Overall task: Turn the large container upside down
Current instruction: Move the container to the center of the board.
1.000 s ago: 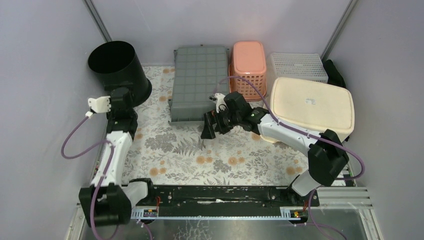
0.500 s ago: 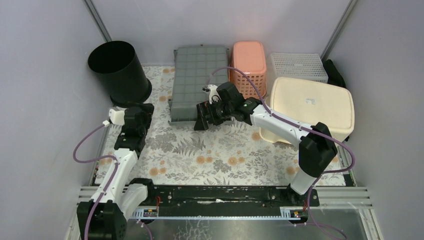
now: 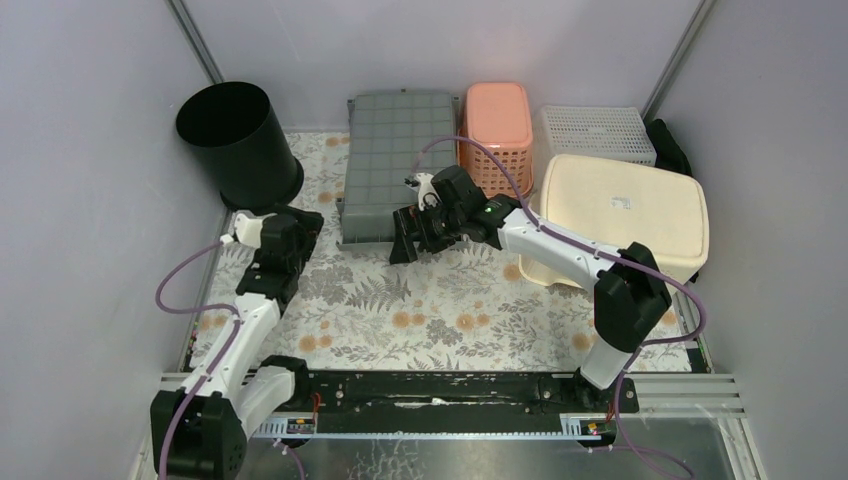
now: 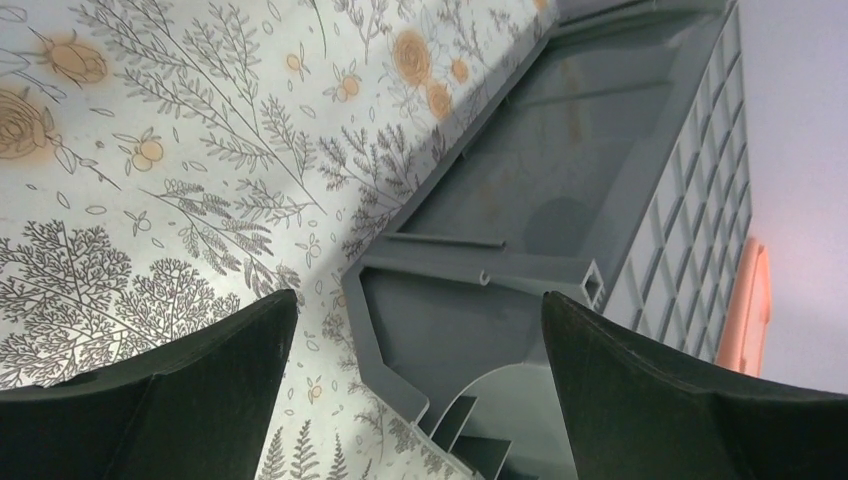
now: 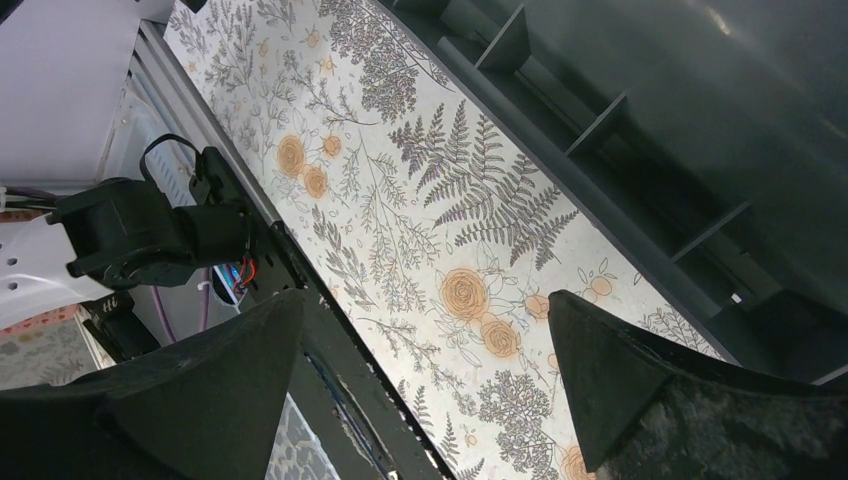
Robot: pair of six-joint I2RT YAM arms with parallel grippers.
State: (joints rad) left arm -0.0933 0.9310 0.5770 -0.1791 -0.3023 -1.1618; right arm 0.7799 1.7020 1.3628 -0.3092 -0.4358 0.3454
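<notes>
- Plainly, the large grey ribbed plastic container (image 3: 395, 165) lay flat on the floral-printed tablecloth (image 3: 430, 300). It sat at the back centre, its long axis running away from the arm bases and its near short edge facing them.
- The left gripper (image 3: 300, 222) hung just beside the near-left corner. In the left wrist view its fingers (image 4: 200, 380) were spread wide, holding nothing, with that corner framed between them.
- The right gripper (image 3: 405, 240) sat at the near edge, toward its right half. It was likewise spread and empty, with the container's ribbed rim at the upper right of the right wrist view. Whether it touched the rim could not be told.
- Both arms were near; the right looked slightly the nearer.
- Room was tight: a pink slotted plastic basket (image 3: 497, 130) stood just beside the right long side, and a black round bucket (image 3: 235, 140) stood apart at the left. Open cloth toward the arms looked the likeliest place to tip it.
</notes>
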